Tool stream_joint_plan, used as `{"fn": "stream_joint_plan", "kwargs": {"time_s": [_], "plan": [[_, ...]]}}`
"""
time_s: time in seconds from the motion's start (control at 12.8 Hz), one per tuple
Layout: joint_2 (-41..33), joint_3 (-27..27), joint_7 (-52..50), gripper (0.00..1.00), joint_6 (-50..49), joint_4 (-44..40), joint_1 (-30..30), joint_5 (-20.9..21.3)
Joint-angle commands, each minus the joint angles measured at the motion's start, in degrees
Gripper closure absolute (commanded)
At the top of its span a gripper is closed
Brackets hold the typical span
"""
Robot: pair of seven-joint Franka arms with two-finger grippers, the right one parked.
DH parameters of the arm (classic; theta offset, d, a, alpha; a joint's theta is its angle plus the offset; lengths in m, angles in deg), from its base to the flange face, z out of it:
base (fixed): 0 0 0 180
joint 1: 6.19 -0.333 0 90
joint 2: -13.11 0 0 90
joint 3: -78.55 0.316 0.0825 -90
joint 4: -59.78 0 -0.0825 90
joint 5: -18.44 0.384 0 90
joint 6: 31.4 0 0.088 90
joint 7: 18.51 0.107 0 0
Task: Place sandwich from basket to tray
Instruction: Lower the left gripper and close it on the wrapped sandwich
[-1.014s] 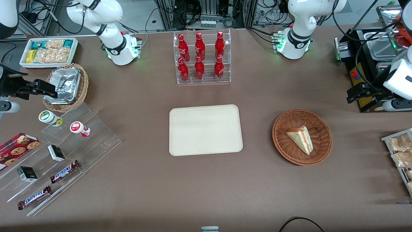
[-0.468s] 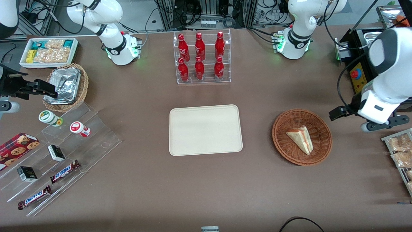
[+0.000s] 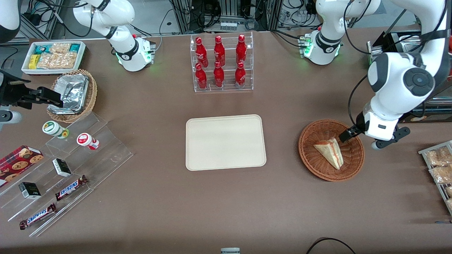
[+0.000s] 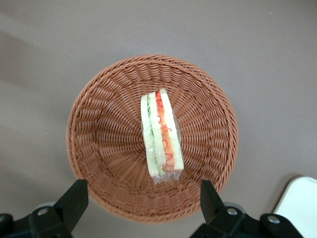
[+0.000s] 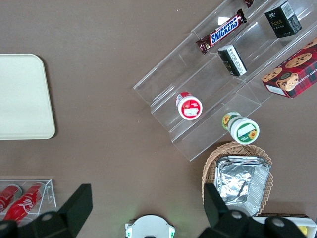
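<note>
Wicker basket (image 4: 99,148) holds sandwich (image 4: 161,134); gripper (image 4: 141,201) above, fingers (image 4: 74,201) apart, bases cropped.

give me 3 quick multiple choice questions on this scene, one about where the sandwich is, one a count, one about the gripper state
1. Where is the sandwich?
A. on the tray
B. in the basket
C. in the gripper

2. How many red bottles stand in the clear rack?
A. four
B. six
C. eight

3. How is the gripper?
A. open, above the basket
B. shut on the sandwich
C. open, above the tray

Answers:
1. B: the sandwich lies in the basket; the tray is bare.
2. B: the red bottles stand in two rows of three.
3. A: the wrist view shows its fingers wide apart, with the basket below.
</note>
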Motion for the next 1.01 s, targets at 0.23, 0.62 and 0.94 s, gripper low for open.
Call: {"fn": "stream_joint_plan", "kwargs": {"time_s": [0.23,0.62,0.94], "plan": [[1.59,0.00,-4.27,0.00,11.34,6.57,0.30,0.22],[5.11,0.09,-4.53,0.00,13.81,6.49,2.15,0.22],[7.83,0.09,-4.62,0.00,17.05,6.49,2.24,0.22]]}}
